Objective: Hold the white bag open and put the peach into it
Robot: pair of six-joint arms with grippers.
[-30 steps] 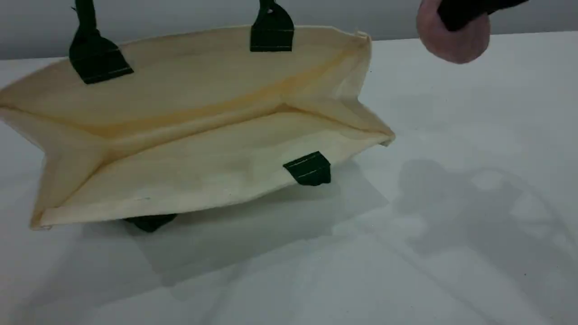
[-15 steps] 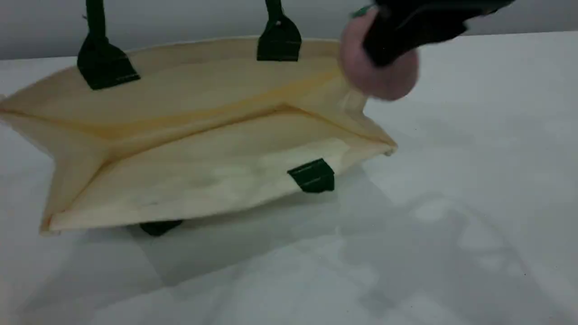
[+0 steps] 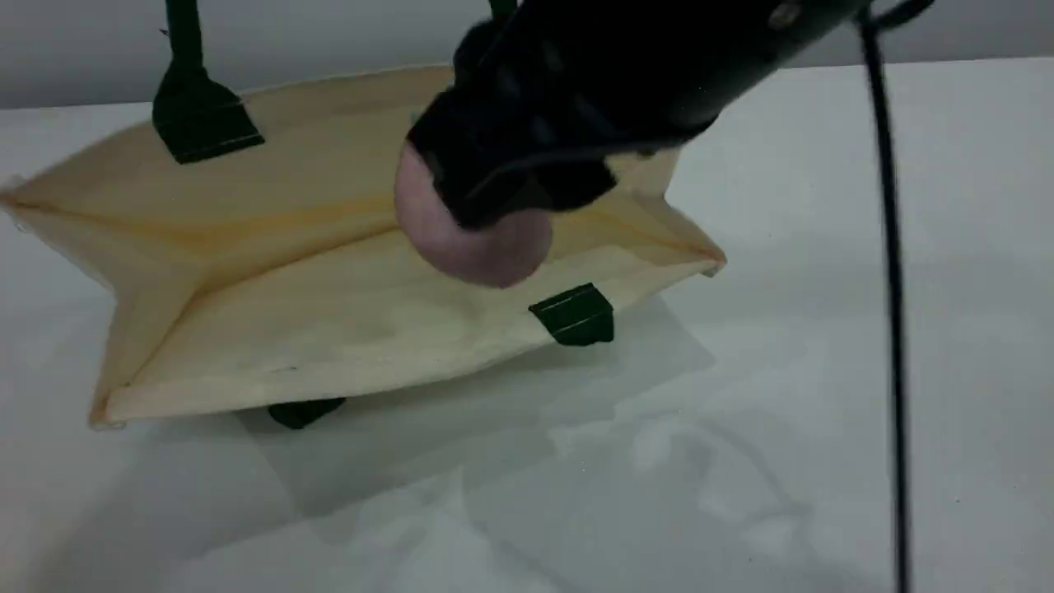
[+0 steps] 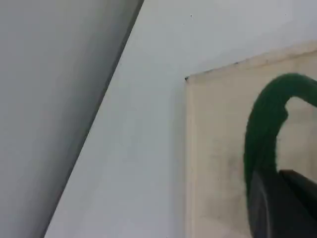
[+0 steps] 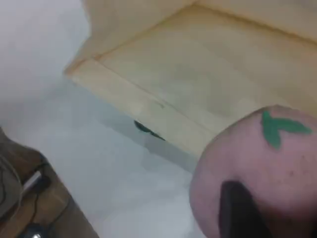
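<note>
The pale grey tabletop (image 3: 823,346) carries the white bag (image 3: 329,329) across its left half, toward the far edge. The bag is a cream fabric tote standing upright. Its mouth gapes upward, with the far wall raised and the gusseted sides folding inward at both ends. Dark green tabs (image 3: 572,313) sit on both rims, and a green rope handle (image 3: 183,33) rises from the far wall out of the top of the scene view.

In the left wrist view the left tool (image 4: 280,206) is clamped tight on that rope handle, above the bag's outer wall. The black right tool (image 3: 494,193) reaches in from the far right, closed around the peach (image 3: 478,247). The peach hangs at the bag's open mouth, over the near wall. It is round and dusty pink, with a small green leaf (image 5: 277,126) on top.
</note>
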